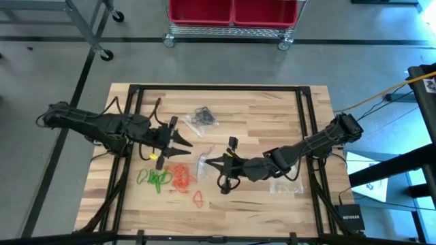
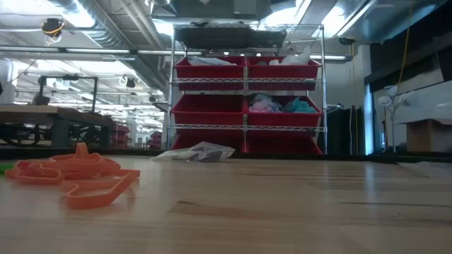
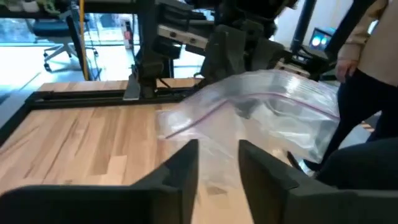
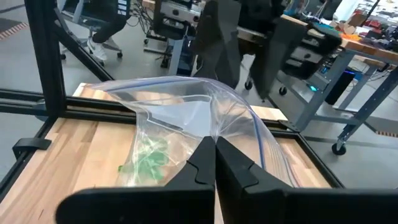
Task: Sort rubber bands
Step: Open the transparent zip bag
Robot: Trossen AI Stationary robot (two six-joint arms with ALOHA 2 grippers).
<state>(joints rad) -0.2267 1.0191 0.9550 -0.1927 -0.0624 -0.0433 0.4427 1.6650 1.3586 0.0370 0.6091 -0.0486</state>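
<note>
There are two robot arms (image 1: pixel 102 124), three clear bags (image 1: pixel 204 160), and three piles of rubber bands (image 1: pixel 180 177): green, orange, maybe black.

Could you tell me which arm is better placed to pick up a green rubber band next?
Probably left: the left gripper is open, while the right gripper is shut on the clear bag.

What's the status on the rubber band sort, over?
Right gripper shut on clear bag. Left gripper open, facing it. Green and orange bands loose on table.
</note>
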